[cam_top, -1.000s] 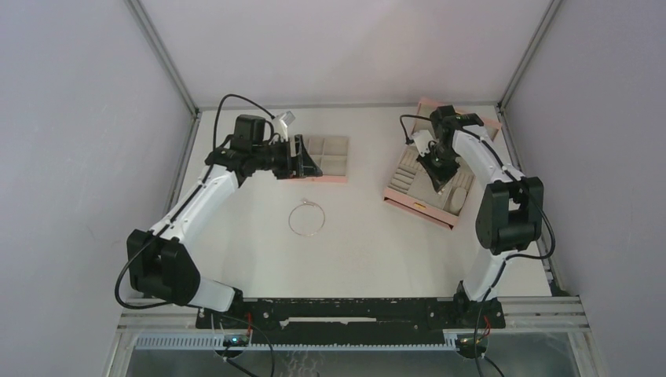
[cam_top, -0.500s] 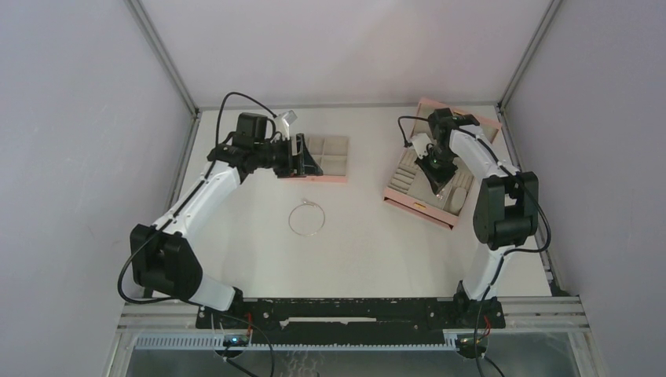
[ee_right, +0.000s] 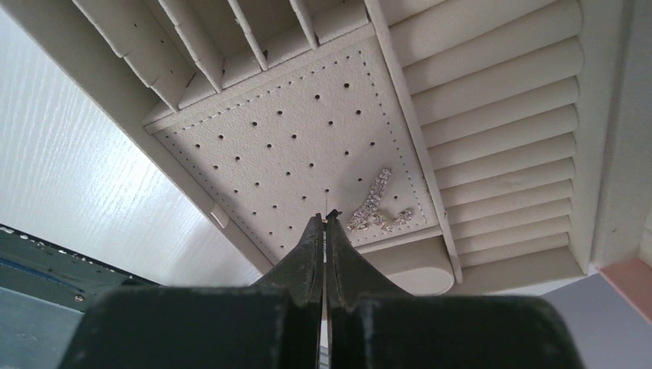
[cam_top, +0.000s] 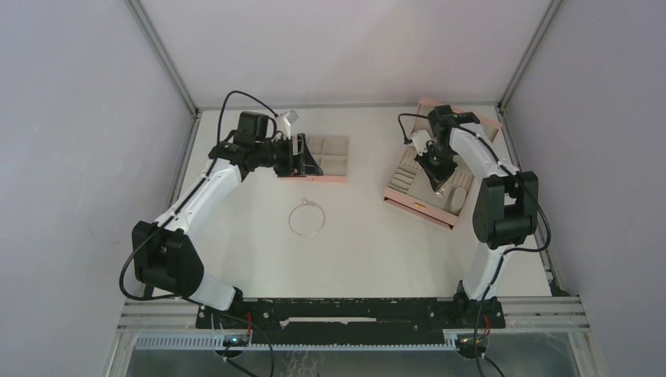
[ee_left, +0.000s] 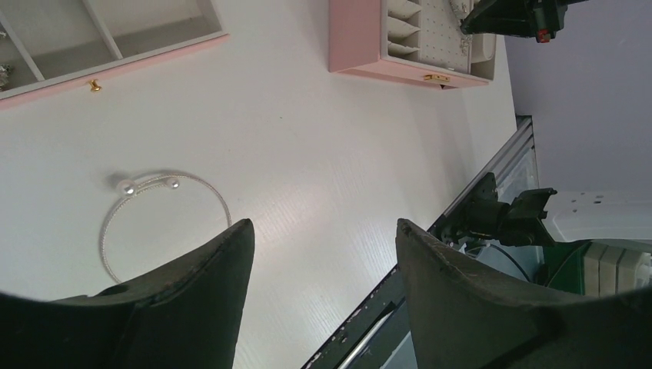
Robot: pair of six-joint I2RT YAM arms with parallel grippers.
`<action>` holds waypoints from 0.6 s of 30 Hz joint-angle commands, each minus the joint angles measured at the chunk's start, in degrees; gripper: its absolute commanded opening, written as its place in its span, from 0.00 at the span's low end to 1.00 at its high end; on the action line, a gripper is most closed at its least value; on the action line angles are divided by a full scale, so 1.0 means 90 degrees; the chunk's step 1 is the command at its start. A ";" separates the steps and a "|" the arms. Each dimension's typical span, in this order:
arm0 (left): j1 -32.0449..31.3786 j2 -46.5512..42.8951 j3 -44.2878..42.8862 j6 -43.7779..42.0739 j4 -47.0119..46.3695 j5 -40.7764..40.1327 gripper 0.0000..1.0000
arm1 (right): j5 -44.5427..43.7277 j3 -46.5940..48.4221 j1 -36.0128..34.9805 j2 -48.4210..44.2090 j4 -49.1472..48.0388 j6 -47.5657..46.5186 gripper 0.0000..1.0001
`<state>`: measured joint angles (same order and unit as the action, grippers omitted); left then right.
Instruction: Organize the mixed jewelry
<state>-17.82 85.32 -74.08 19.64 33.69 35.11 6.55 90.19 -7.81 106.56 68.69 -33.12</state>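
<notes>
The left gripper (ee_left: 323,231) hangs with its jaws wide and nothing between them, just over the near edge of the pink compartment tray (ee_left: 115,65). The thin silver hoop (ee_left: 125,187) lies loose on the table (ee_left: 323,138), below this gripper and slightly toward the arm bases, apart from the tray. Over the open pink box (cam_top: 416,206), the right gripper (ee_right: 324,223) is pinched shut with its tips at the perforated pad (ee_right: 307,138); whether it pinches a tiny stud is too small to tell. A sparkling chain cluster (ee_right: 377,207) rests on that pad, just beside the tips. The sorting looks partly done: the small pieces seem stowed, while the hoop remains to be put away.
</notes>
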 commanded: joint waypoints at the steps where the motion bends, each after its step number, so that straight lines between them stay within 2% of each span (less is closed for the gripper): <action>1: 0.0008 -0.0026 -0.0284 -0.0170 -0.0064 0.0086 0.72 | 0.0130 0.0269 0.0017 -0.0023 0.0029 -0.0001 0.00; 18: 0.0008 -0.0036 -0.0272 -0.0239 -0.0018 0.0034 0.72 | 0.0232 0.0147 0.0070 0.0032 0.0128 -0.0001 0.00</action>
<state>-17.82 85.41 -74.17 19.00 33.85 35.09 7.68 90.61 -7.75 107.20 69.12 -33.10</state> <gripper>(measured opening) 0.723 0.007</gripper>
